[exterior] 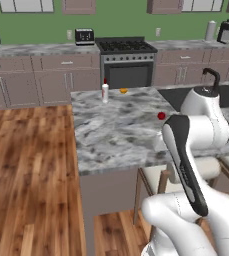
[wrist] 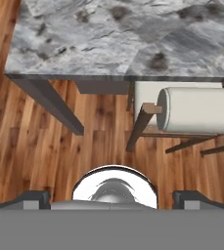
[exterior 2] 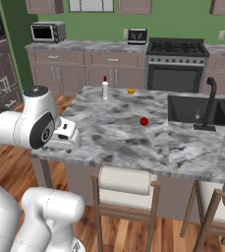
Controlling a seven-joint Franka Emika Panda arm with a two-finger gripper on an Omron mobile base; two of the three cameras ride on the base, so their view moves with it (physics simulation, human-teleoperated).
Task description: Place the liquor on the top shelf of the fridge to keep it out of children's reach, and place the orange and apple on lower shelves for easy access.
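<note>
The liquor (exterior: 105, 92) (exterior 2: 105, 89), a slim white bottle with a red cap, stands upright at the far side of the marble island counter (exterior: 116, 135) (exterior 2: 109, 133). Just right of it lies the orange (exterior: 123, 90) (exterior 2: 131, 90). The red apple (exterior: 161, 115) (exterior 2: 144, 121) sits nearer, toward the counter's middle. My gripper (wrist: 111, 197) (exterior 2: 65, 146) hangs at the counter's near left edge, well short of all three. It is open, with nothing between its fingertips (wrist: 35, 197), and looks down past the counter edge (wrist: 108, 75) at the floor. The fridge is out of view.
Stools with white cushions (exterior 2: 126, 182) (wrist: 196, 110) stand under the island's near side. A dark sink with a black faucet (exterior 2: 211, 98) is set into the counter's right part. A stove (exterior: 126, 62) and cabinets line the back wall. Wooden floor (exterior: 31, 165) spreads to the left.
</note>
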